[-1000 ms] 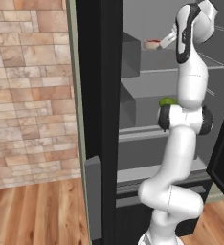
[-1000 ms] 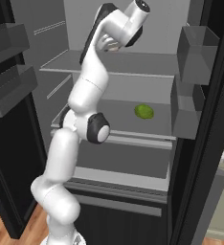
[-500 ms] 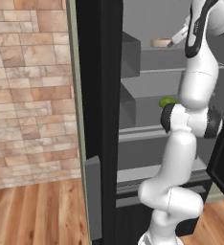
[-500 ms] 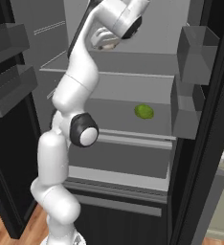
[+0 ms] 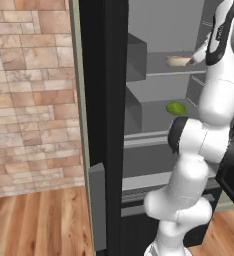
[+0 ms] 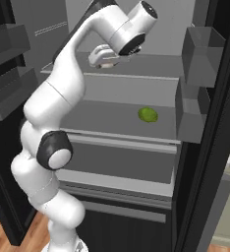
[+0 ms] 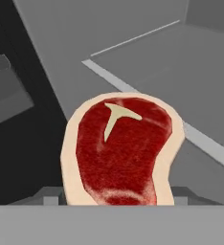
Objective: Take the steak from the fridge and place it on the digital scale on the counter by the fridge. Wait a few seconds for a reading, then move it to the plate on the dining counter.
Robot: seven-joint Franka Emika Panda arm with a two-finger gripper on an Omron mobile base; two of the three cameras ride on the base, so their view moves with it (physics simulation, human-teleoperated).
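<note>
- Since a second ago the arm has swung further along the upper shelf (image 6: 151, 66) of the fridge (image 5: 101, 125), and the hand now holds the steak (image 7: 123, 153).
- That steak is in the hand, off the upper shelf, about 12 o'clock from the green fruit (image 6: 148, 115) one shelf down; from the left it's the pale sliver at (image 5: 178, 61).
- My guess on handling: light, floppy, probably a bit slick, so I'm pinching across the tan rim at the near edge, not the soft red middle.
- Pincer (image 6: 106, 63): open around the steak. In the hand view the meat sits between the tips at 6 o'clock, so it is already straddling it.
- Pose: elbow high, forearm reaching in, wrist bent down toward the shelf.
</note>
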